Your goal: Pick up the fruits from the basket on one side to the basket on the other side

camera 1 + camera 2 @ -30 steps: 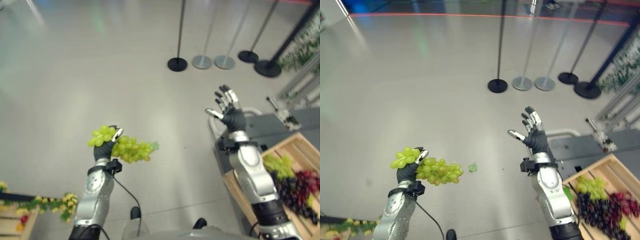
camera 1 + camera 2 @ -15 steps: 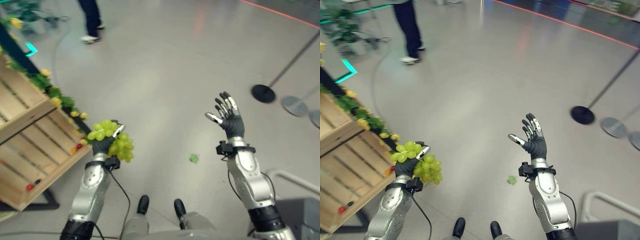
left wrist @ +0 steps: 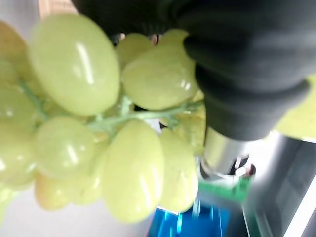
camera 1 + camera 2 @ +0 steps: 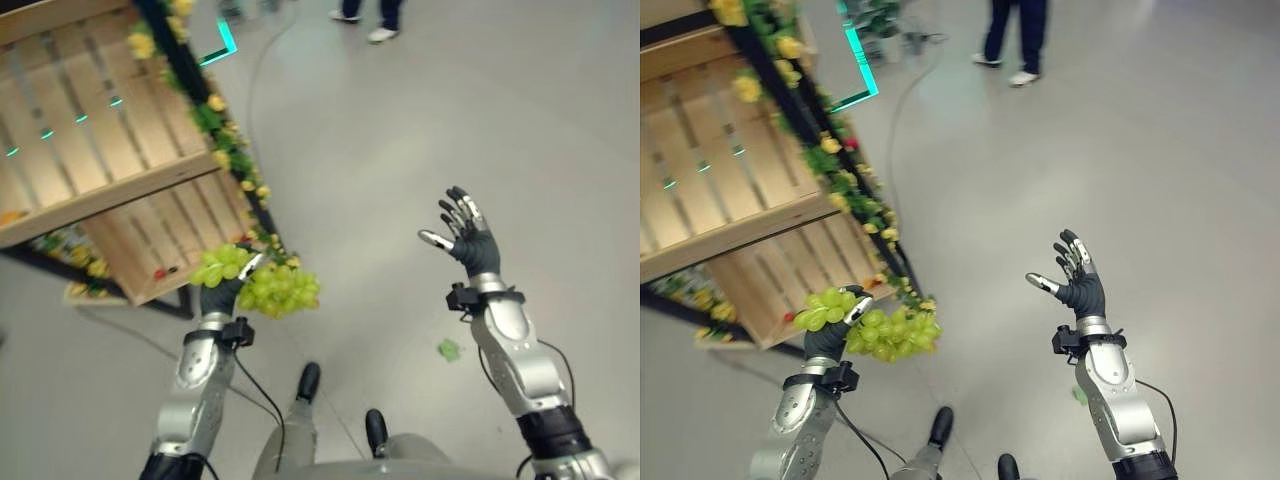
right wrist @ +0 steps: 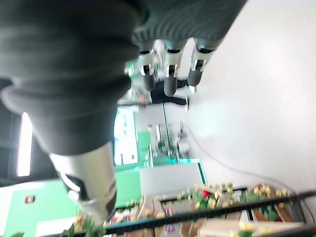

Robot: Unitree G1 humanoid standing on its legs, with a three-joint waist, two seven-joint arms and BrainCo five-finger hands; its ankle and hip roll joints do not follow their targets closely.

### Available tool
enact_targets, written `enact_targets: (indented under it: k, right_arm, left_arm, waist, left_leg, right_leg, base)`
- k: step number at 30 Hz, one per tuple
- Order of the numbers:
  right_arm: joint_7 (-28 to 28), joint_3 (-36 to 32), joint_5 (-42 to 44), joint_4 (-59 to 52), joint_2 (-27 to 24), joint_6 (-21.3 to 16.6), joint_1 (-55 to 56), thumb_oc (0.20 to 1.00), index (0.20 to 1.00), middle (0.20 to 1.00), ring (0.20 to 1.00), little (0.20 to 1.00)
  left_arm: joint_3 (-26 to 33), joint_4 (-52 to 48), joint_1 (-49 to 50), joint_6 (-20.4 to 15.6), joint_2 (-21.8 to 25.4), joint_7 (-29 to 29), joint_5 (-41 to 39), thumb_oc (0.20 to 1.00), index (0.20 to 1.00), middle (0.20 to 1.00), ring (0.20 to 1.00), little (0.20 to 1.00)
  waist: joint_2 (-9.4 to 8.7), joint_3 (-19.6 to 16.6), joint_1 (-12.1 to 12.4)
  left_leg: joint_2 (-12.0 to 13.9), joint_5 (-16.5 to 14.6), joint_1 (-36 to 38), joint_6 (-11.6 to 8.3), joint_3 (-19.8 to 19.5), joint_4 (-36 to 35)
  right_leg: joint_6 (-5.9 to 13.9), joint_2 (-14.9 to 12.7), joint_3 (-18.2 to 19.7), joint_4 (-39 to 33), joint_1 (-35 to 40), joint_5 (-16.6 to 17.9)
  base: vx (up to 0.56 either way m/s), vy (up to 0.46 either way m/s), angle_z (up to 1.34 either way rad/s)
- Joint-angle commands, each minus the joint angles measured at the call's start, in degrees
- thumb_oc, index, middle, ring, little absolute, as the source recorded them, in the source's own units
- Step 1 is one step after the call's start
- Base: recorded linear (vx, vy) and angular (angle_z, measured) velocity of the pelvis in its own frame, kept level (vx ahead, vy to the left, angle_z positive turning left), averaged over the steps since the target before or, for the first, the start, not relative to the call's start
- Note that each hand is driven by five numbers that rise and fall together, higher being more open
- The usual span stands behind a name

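View has swung further left since half a second ago: the wooden crate (image 4: 110, 180) with its yellow flower garland (image 4: 830, 150) now sits much closer, ahead of my left side. My left hand (image 4: 222, 292) is curled tight around the green grape bunch (image 4: 275, 290), held up in the air just in front of the crate's lower corner. My right hand (image 4: 1080, 288) is raised, fingers spread, holding nothing. One loose green leaf (image 4: 449, 349) lies on the floor (image 4: 400, 130) near my right forearm. A person's legs (image 4: 1015, 35) show at the far edge.
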Motion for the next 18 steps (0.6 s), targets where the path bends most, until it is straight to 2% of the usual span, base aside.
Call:
enact_targets:
  k: [1, 3, 4, 5, 6, 7, 8, 10, 11, 13, 15, 16, 17, 18]
  right_arm:
    - [-0.21, -2.87, -1.30, -1.90, 1.64, -2.47, -1.19, 1.000, 1.000, 1.000, 1.000, 1.000]
    - [-0.10, -3.39, -1.18, -0.87, 1.89, -2.36, -0.53, 1.000, 1.000, 1.000, 1.000, 1.000]
    - [-0.09, -3.40, -1.17, -0.81, 1.89, -2.40, -0.55, 1.000, 1.000, 1.000, 1.000, 1.000]
    - [-0.15, -4.06, -1.05, -0.50, 1.56, -2.29, -0.23, 1.000, 1.000, 1.000, 1.000, 1.000]
    - [-0.14, -4.09, -1.04, -0.47, 1.56, -2.30, -0.25, 1.000, 1.000, 1.000, 1.000, 1.000]
    - [0.10, -4.21, -1.50, -0.07, 1.99, -1.92, 0.63, 1.000, 1.000, 1.000, 1.000, 1.000]
    - [0.11, -4.23, -1.51, -0.08, 2.00, -1.92, 0.70, 1.000, 1.000, 1.000, 1.000, 1.000]
    - [0.05, -5.35, -0.91, 1.55, 2.87, -1.62, 1.76, 1.000, 1.000, 1.000, 1.000, 1.000]
    - [0.08, -5.42, -0.90, 1.55, 2.93, -1.61, 1.78, 1.000, 1.000, 1.000, 1.000, 1.000]
    - [0.28, -5.63, -1.16, 2.09, 3.75, -1.21, 2.05, 1.000, 1.000, 1.000, 1.000, 1.000]
    - [0.26, -5.53, -0.77, 3.19, 4.38, -0.48, 2.05, 1.000, 1.000, 1.000, 1.000, 1.000]
    - [0.27, -5.55, -0.77, 3.22, 4.43, -0.49, 2.02, 1.000, 1.000, 1.000, 1.000, 1.000]
    - [0.57, -5.43, -0.54, 4.16, 4.86, -0.29, 2.25, 1.000, 1.000, 1.000, 1.000, 1.000]
    - [0.58, -5.45, -0.53, 4.22, 4.87, -0.33, 2.21, 1.000, 1.000, 1.000, 1.000, 1.000]
  left_arm:
    - [2.44, -6.24, -0.21, -3.91, 1.70, -1.38, -1.99, 0.200, 0.200, 0.200, 0.200, 0.200]
    - [3.03, -6.77, 0.11, -3.42, 1.76, -1.84, -2.35, 0.200, 0.200, 0.200, 0.200, 0.200]
    - [3.03, -6.80, 0.13, -3.40, 1.77, -1.84, -2.36, 0.200, 0.200, 0.200, 0.200, 0.200]
    - [3.09, -6.86, -0.50, -3.45, 1.64, -2.24, -2.41, 0.200, 0.200, 0.200, 0.200, 0.200]
    - [3.08, -6.89, -0.51, -3.42, 1.64, -2.24, -2.41, 0.200, 0.200, 0.200, 0.200, 0.200]
    - [3.03, -6.78, -0.61, -3.30, 1.70, -2.45, -2.36, 0.200, 0.200, 0.200, 0.200, 0.200]
    - [3.00, -6.84, -0.53, -3.28, 1.70, -2.44, -2.35, 0.200, 0.200, 0.200, 0.200, 0.200]
    - [2.45, -7.20, -1.24, -2.95, 2.91, -2.93, -1.07, 0.200, 0.200, 0.200, 0.200, 0.200]
    - [2.41, -7.25, -1.24, -2.91, 2.98, -2.91, -1.06, 0.200, 0.200, 0.200, 0.200, 0.200]
    - [2.85, -7.91, -1.52, -2.81, 3.89, -2.96, -0.46, 0.200, 0.200, 0.200, 0.200, 0.200]
    - [2.91, -8.58, -2.46, -2.45, 5.28, -2.99, 0.01, 0.200, 0.200, 0.200, 0.200, 0.200]
    - [2.92, -8.62, -2.46, -2.42, 5.34, -2.98, 0.00, 0.200, 0.200, 0.200, 0.200, 0.200]
    - [2.82, -9.30, -3.02, -2.46, 5.94, -3.20, 0.20, 0.200, 0.200, 0.200, 0.200, 0.200]
    - [2.81, -9.33, -3.03, -2.44, 5.96, -3.20, 0.20, 0.200, 0.200, 0.200, 0.200, 0.200]
  waist:
    - [-0.33, -4.43, -0.59]
    - [-0.67, -4.42, -0.07]
    - [-0.69, -4.28, -0.16]
    - [-1.17, -4.04, -0.28]
    - [-1.20, -3.95, -0.39]
    - [-0.87, -4.76, -0.04]
    - [-0.86, -4.86, -0.11]
    - [-1.66, -5.94, 0.68]
    - [-1.79, -5.95, 0.58]
    - [-2.62, -6.20, 1.14]
    - [-4.02, -6.28, 1.96]
    - [-4.14, -6.29, 1.96]
    - [-4.49, -6.15, 2.38]
    - [-4.59, -6.14, 2.37]
  left_leg:
    - [2.43, -1.56, 6.46, -3.87, -1.53, -2.24]
    - [5.45, -0.38, 8.24, -5.07, 2.16, -2.80]
    - [5.42, -0.42, 8.43, -5.11, 2.09, -2.83]
    - [6.06, -0.85, 8.67, -5.26, 5.32, -0.33]
    - [5.98, -1.16, 8.48, -5.23, 5.16, 0.15]
    - [6.03, -0.40, 9.57, -5.75, 5.72, -4.50]
    - [5.99, -0.11, 9.74, -5.75, 5.66, -4.99]
    - [4.86, -0.07, 9.26, -5.23, 4.30, -5.77]
    - [4.69, -0.09, 9.15, -5.16, 4.15, -5.69]
    - [3.06, -0.86, 9.16, -4.06, 3.21, -5.60]
    - [1.20, -2.10, 8.82, -2.62, 2.29, -4.59]
    - [1.09, -2.16, 8.71, -2.57, 2.29, -4.47]
    - [-0.32, -3.09, 8.54, -1.30, 1.70, -3.78]
    - [-0.44, -3.16, 8.46, -1.24, 1.69, -3.64]
  right_leg:
    - [10.19, -5.42, 1.07, -3.04, -1.50, -1.60]
    - [10.77, -7.44, -1.72, -3.12, 0.05, -1.76]
    - [10.78, -7.47, -1.83, -3.10, 0.27, -1.88]
    - [11.45, -9.17, -4.88, -3.21, 1.04, -1.28]
    - [11.52, -9.25, -5.04, -3.31, 1.22, -1.30]
    - [12.41, -9.65, -7.07, -3.51, 1.23, -0.71]
    - [12.43, -9.66, -7.19, -3.57, 1.26, -0.70]
    - [13.83, -11.63, -9.51, -1.17, 1.44, -0.48]
    - [13.90, -11.79, -9.66, -1.00, 1.42, -0.62]
    - [14.80, -13.86, -10.71, 0.08, 2.26, -0.49]
    - [15.47, -15.02, -11.07, 3.56, 1.77, -1.09]
    - [15.51, -15.17, -11.02, 3.91, 1.56, -1.28]
    - [15.80, -15.43, -10.68, 7.77, 0.65, -1.56]
    - [15.85, -15.59, -10.65, 8.12, 0.48, -1.75]
  base:
    - [0.13, 0.095, 0.87]
    - [0.03, 0.146, 0.80]
    - [-0.05, 0.162, 0.82]
    - [-0.04, 0.093, 0.70]
    - [-0.05, 0.220, 0.71]
    - [0.00, 0.129, 0.51]
    - [0.00, 0.183, 0.97]
    - [0.05, 0.194, 0.89]
    - [0.08, 0.198, 0.42]
    - [0.09, 0.174, 0.44]
    - [0.06, 0.188, 0.44]
    - [0.06, 0.211, 0.30]
    - [0.04, 0.124, 0.14]
    - [0.11, 0.236, 0.22]
